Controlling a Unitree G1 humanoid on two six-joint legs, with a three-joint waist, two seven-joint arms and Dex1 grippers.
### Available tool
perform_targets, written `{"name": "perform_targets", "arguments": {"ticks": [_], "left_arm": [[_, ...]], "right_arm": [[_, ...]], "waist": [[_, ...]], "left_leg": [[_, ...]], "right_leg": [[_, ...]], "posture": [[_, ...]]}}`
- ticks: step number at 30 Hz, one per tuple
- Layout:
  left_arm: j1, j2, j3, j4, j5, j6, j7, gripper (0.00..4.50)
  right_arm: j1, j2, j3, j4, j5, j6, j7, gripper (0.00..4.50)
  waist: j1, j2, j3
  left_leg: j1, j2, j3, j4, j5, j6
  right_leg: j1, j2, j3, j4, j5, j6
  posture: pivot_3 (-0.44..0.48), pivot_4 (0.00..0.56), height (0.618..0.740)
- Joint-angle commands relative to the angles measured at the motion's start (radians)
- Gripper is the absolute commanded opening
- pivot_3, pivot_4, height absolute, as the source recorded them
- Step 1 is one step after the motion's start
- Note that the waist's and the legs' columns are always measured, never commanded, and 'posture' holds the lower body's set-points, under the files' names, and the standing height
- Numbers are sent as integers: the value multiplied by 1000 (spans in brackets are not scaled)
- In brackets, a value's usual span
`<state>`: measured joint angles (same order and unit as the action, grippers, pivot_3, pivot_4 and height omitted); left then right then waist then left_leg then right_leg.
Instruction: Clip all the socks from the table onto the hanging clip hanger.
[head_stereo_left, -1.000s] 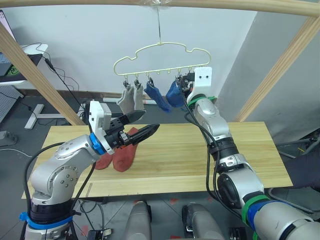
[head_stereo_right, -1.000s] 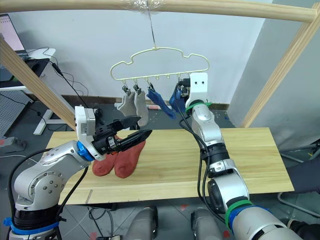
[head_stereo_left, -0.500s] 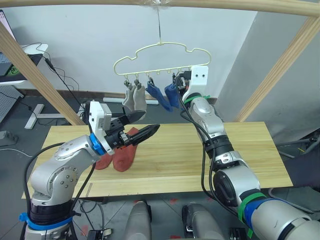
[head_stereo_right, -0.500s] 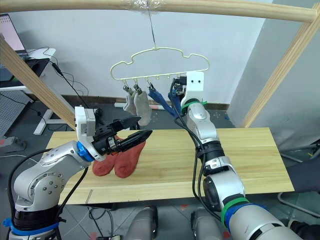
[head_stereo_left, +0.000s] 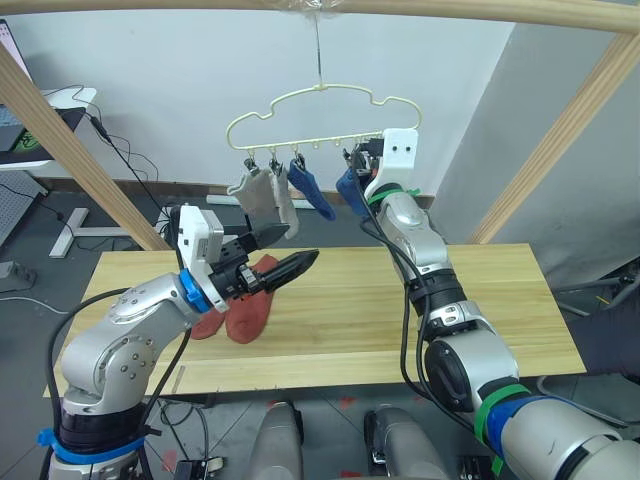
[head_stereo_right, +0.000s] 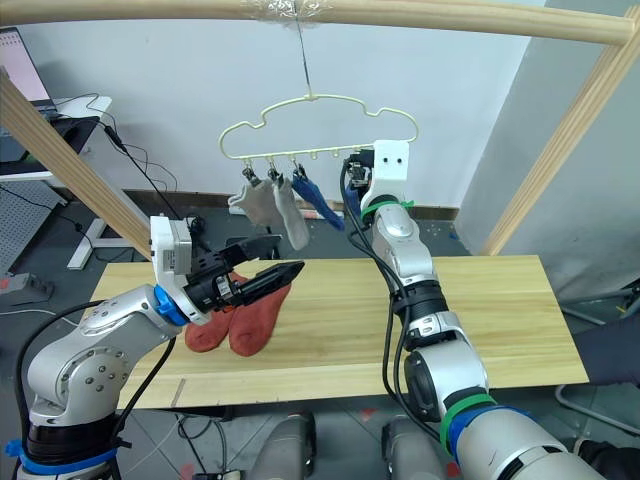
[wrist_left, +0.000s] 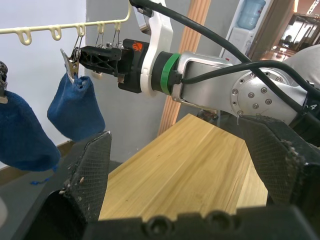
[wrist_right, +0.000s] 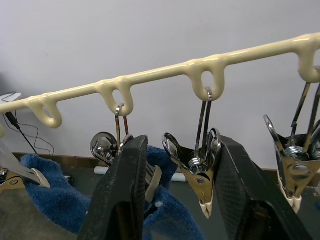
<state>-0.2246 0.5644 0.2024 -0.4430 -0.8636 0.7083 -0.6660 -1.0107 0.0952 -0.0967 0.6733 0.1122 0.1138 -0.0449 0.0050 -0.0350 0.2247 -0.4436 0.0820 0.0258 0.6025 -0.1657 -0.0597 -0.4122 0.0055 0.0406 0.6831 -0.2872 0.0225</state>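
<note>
Where legible, no writing; clip hanger (head_stereo_left: 320, 125), socks (head_stereo_left: 240, 310)

— What carries the things?
— A long light wooden table (head_stereo_left: 480, 300), grain running lengthwise.
— What lies on it?
— Two rust-red socks (head_stereo_right: 250, 318), side by side and touching, near its left end. The rest of the top beside them is bare planks.

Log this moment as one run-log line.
left gripper: open, above table | right gripper: open around empty clip | red socks: on table
</note>
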Motion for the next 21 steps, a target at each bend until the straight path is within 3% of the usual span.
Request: {"name": "perform_targets", "arguments": {"ticks": [1,21], "left_arm": [[0,3,16,-51,-20,-15,2,4500],[-3,4,15,-49,-20,-15,5,4500]], "right_arm": [[-37,1,-1,-12,2,-30,2,1921],[-48,4,-2,2,4,-37,6,1921]], "waist": [[0,0,0],[0,0,0]], "left_leg": [[0,0,0,0,0,0],[0,0,0,0,0,0]], "right_leg": [[0,0,0,0,0,0],[0,0,0,0,0,0]], "posture": [[141,222,740],[145,221,740]]}}
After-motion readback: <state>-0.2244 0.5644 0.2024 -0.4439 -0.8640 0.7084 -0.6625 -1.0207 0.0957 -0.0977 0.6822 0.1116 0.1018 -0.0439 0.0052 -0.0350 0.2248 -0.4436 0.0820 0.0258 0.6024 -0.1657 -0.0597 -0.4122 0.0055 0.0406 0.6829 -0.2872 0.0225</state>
